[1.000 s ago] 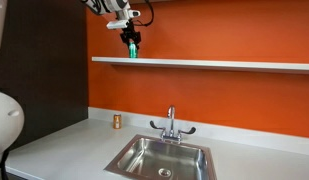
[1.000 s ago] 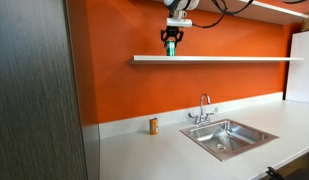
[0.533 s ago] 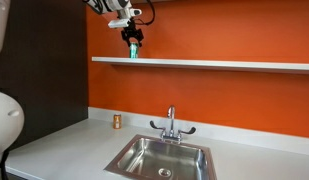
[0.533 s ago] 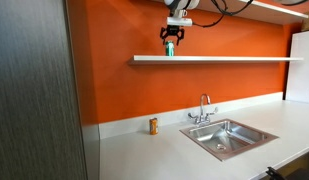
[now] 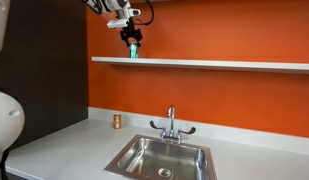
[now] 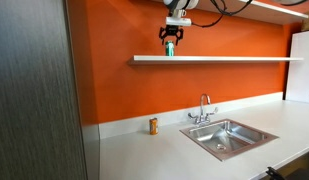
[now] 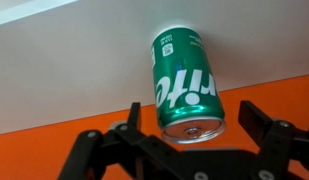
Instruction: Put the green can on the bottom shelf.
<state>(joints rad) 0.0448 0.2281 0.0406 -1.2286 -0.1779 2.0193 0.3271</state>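
The green can (image 7: 184, 82) stands on the pale bottom shelf (image 7: 64, 70), seen mostly from the side in the wrist view with white lettering and a silver top. My gripper (image 7: 191, 118) is open; its dark fingers (image 7: 262, 118) stand apart from the can on both sides, not touching it. In both exterior views the gripper (image 5: 133, 41) (image 6: 171, 39) hangs just above the can (image 5: 133, 52) (image 6: 171, 50), which stands upright on the shelf (image 5: 214, 64) (image 6: 234, 58) against the orange wall.
Below lies a white countertop (image 6: 144, 150) with a steel sink (image 5: 162, 158) (image 6: 226, 138) and faucet (image 5: 171, 122). A small brown can (image 5: 117, 120) (image 6: 152, 125) stands on the counter by the wall. A dark cabinet side (image 6: 34, 100) fills one edge.
The jaws have opened and let go of the green can, which now stands on the shelf. The gripper has risen slightly above it.
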